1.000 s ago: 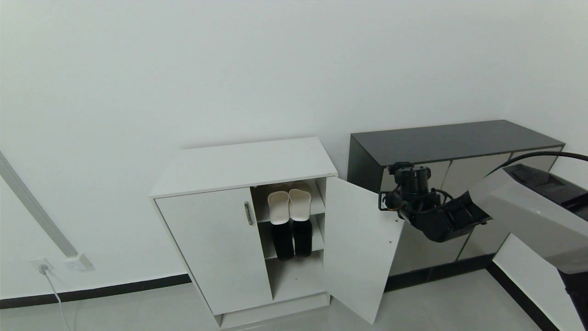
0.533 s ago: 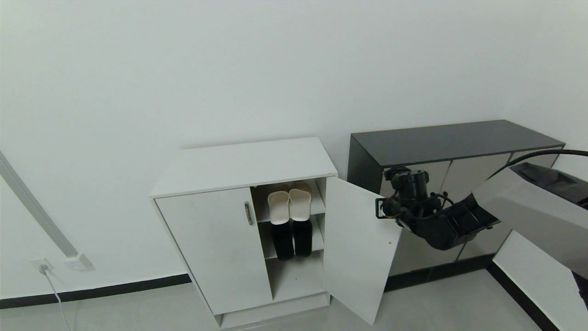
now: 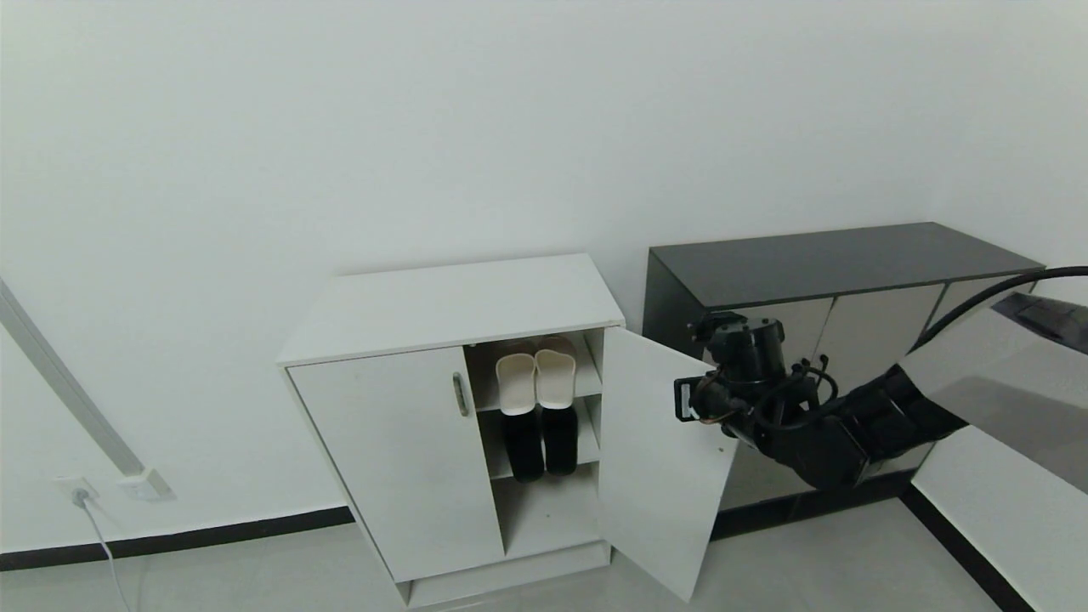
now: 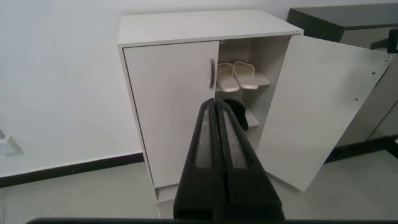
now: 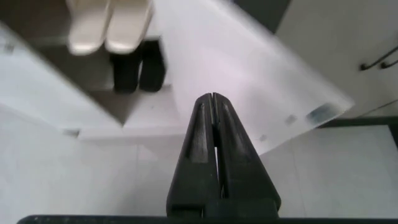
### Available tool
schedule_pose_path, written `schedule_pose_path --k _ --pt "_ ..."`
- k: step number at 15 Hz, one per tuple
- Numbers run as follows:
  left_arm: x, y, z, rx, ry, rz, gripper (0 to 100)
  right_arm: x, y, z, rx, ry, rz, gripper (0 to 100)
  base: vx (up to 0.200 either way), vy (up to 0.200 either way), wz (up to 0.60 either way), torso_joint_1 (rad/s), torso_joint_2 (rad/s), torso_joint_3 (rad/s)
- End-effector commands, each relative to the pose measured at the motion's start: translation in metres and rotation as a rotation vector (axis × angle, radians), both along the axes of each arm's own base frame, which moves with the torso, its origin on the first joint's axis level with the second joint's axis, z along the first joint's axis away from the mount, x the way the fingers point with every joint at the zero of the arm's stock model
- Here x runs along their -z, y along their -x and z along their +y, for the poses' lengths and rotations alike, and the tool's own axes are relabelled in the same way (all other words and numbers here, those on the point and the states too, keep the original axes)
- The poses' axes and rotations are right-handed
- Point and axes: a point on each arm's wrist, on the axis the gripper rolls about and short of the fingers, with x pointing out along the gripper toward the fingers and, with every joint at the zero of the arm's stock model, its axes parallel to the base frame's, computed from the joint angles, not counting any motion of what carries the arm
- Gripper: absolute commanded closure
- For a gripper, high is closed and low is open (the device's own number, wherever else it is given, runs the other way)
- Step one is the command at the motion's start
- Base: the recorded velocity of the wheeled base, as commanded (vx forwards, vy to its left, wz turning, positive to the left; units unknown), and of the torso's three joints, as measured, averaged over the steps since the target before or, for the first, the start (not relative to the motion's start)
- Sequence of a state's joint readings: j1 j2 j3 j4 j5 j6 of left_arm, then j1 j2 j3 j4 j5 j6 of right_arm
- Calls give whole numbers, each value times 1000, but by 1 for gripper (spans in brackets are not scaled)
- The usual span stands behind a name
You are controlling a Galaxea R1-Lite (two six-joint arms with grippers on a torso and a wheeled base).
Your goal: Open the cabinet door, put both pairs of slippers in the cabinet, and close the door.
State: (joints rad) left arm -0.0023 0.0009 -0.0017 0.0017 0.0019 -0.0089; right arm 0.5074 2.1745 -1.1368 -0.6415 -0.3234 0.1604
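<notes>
White two-door laminate cabinet (image 3: 450,310) against the wall: left door (image 3: 399,459) shut, right door (image 3: 659,459) swung wide; door-opening and stowing of both pairs judged done, closing alone left. Cream foam slippers (image 3: 535,381) lay side by side on the upper shelf and black slippers (image 3: 542,442) on the shelf below, long axes running front to back, near ends at the shelf fronts. Right gripper (image 5: 213,99), fingers pressed together and empty, was at the open door's inner face; left gripper (image 4: 216,106) likewise closed on nothing, well back from the cabinet.
</notes>
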Motion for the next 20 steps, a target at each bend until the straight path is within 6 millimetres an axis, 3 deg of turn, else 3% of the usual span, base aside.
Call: schedule_pose_path --k 1,4,9,14,20 --pt "0 0 0 1 0 1 100 -10 -16 -13 43 -16 -39 100 0 0 0 0 0 0" --pt "0 0 0 1 -1 -1 100 -3 -53 -31 116 -24 -62 100 0 0 0 0 0 0" --pt "0 0 0 0 0 1 100 14 -87 -43 165 -19 -54 100 0 0 0 0 0 0" --pt "0 0 0 0 0 1 100 27 -96 -53 190 -2 -16 100 0 0 0 0 0 0" --pt "0 0 0 0 0 1 100 34 -89 -48 173 24 20 100 0 0 0 0 0 0"
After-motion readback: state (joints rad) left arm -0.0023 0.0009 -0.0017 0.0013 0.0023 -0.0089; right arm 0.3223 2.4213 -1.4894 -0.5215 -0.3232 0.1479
